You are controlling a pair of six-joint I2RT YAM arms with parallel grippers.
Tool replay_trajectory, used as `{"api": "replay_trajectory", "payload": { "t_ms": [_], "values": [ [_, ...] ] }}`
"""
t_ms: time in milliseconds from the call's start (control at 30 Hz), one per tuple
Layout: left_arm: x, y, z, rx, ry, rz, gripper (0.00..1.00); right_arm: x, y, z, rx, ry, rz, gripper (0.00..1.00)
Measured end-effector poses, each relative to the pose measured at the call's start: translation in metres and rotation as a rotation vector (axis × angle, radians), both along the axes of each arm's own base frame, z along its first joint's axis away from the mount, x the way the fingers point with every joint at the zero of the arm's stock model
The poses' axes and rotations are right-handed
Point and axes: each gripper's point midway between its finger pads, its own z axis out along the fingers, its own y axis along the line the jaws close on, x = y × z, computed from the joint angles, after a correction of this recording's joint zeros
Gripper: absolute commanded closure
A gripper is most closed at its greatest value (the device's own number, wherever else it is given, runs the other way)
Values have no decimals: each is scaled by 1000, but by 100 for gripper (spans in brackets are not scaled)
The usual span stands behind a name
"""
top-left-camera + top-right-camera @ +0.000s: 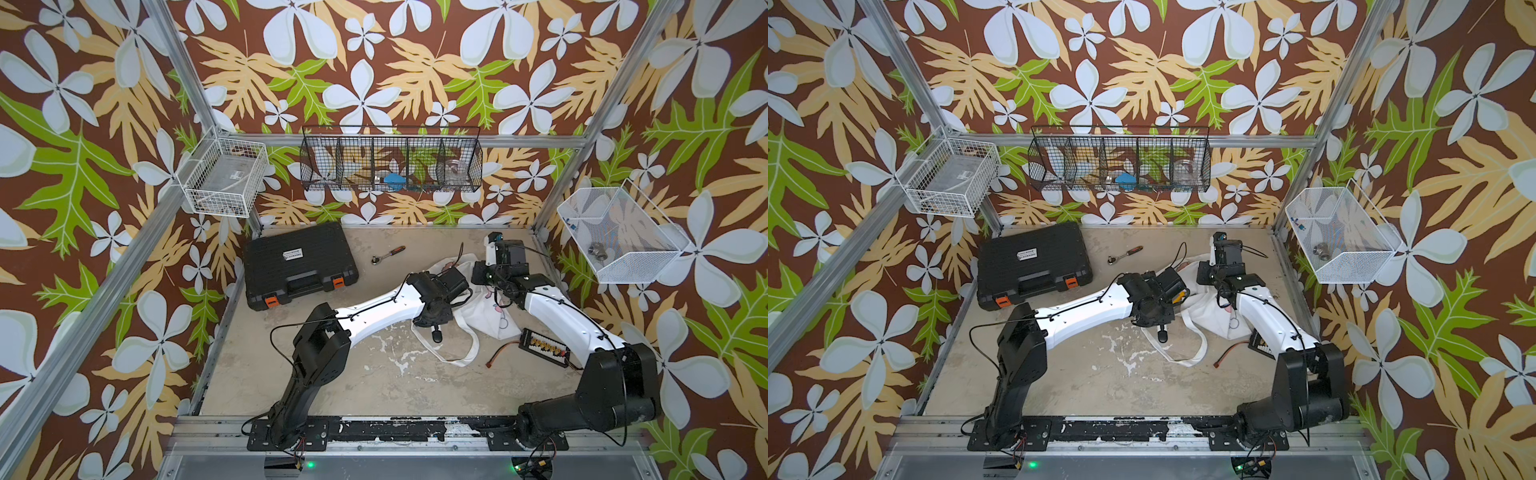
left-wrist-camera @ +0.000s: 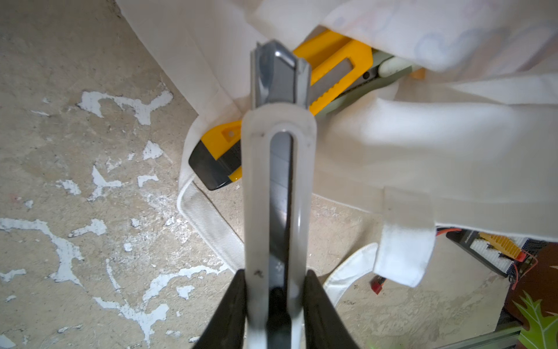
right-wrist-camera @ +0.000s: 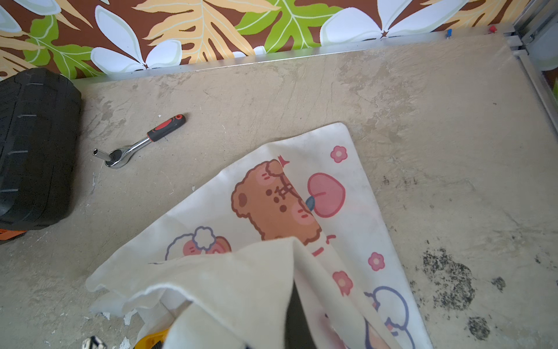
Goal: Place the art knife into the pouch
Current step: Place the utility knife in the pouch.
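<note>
— Starting big: what on the table (image 1: 374, 374)?
— Black case (image 1: 299, 259) at the far left, shut, orange latches on its near edge. Well apart from the pouch (image 1: 488, 320), which lies crumpled right of centre, partly under both arms in both top views.
— And the grippers?
— As for the right gripper (image 1: 483, 275): clenched on the pouch's cloth, with a fold held up in a peak. In the right wrist view, little of it to see but a dark sliver under that fold. As for the left gripper (image 2: 280, 78): grasping the knife (image 2: 329, 54), closed only as far as its whitish body allows.
— Knife against that gripper?
— Held lengthwise between the two fingertips. One finger showing on each side of it. Right at the pouch's mouth. Clear of the table.
— In or out?
— Still out. Front end uncovered above the pouch, tip in plain view. Butt back between the fingers.
— Pointing?
— Long axis in line with the fingers. Front toward the pouch's inside, butt toward the gripper. From above, the yellow speck beside the left wrist is another knife.
— Smaller bits?
— Board (image 1: 544, 345) with yellow plugs just right of the pouch, partly under the right arm. Ratchet (image 3: 142, 143) behind the pouch and apart from it, red-and-black handle toward the back wall.
</note>
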Motion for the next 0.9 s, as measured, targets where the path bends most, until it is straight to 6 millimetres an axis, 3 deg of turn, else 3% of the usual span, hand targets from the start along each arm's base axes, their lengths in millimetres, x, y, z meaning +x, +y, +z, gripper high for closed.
{"api": "replay_trajectory", "payload": {
  "t_ms": [233,667,900],
  "values": [
    [11,-15,4,-13,-25,-23,68,-2,0,4,1,-6,0,100],
    [16,-20,-5,-21,-2,-70,68,-3,0,6,2,-10,1,100],
    [31,-22,-13,-36,9,-77,69,-6,0,9,5,-17,4,100]
  ]
}}
